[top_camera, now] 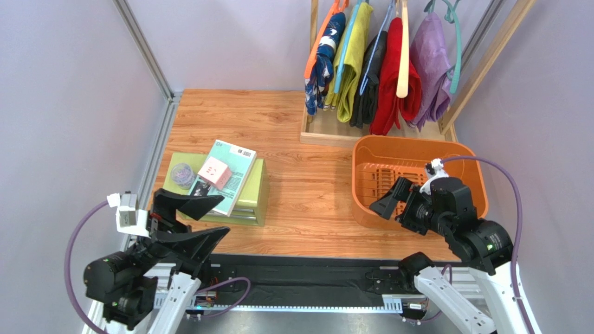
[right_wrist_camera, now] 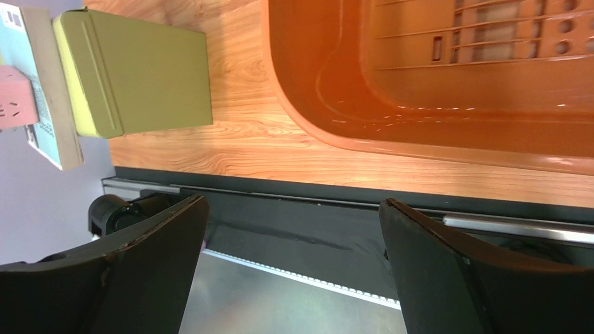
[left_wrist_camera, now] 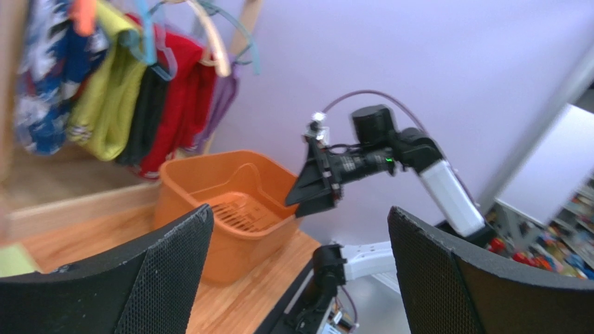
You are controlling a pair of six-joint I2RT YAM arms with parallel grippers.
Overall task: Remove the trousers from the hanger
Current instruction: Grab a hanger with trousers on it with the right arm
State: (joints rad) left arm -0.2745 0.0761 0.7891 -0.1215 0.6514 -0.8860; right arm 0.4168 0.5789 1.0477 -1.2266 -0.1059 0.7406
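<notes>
While both arms are hovering well above the table, I am seeing the trousers, five folded garments, hanging from hangers in a wooden rack just behind the orange basket. The left gripper, well left of the basket, and the right gripper, at the basket's near-left corner, are both gaping wide and holding nothing. The cloth is looking soft, light and floppy, so I am judging a pinch low on one fold safest. Rack posts are crowding behind the basket, while bare wood is lying between the basket and a book stack.

Orange basket, green box — book on top.
</notes>
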